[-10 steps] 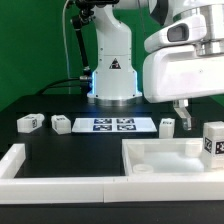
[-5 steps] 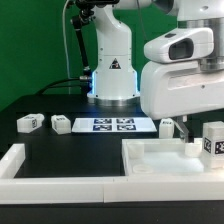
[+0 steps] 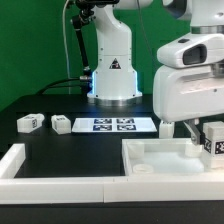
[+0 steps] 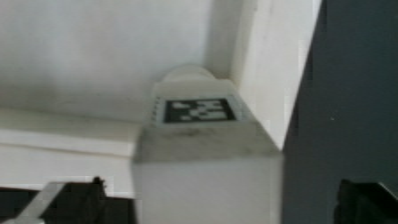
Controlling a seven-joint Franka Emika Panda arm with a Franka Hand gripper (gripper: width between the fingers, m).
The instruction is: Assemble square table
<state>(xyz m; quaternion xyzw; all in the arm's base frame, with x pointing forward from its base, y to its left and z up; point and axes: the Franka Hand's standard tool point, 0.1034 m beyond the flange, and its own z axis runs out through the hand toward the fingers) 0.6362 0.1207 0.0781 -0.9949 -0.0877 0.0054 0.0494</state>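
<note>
Hand (image 4: 217, 196) spread wide, gaps both sides of the leg (image 4: 201, 150) by the tabletop (image 3: 165, 166) rim.

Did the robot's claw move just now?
Yes. The gripper went lower and toward the exterior view's right, farther from the marker board, which lies fixed on the table.

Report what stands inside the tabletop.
One tagged leg appears to stand inside the tabletop, at the exterior view's right. The robot arm covers the far rim beside it.
</note>
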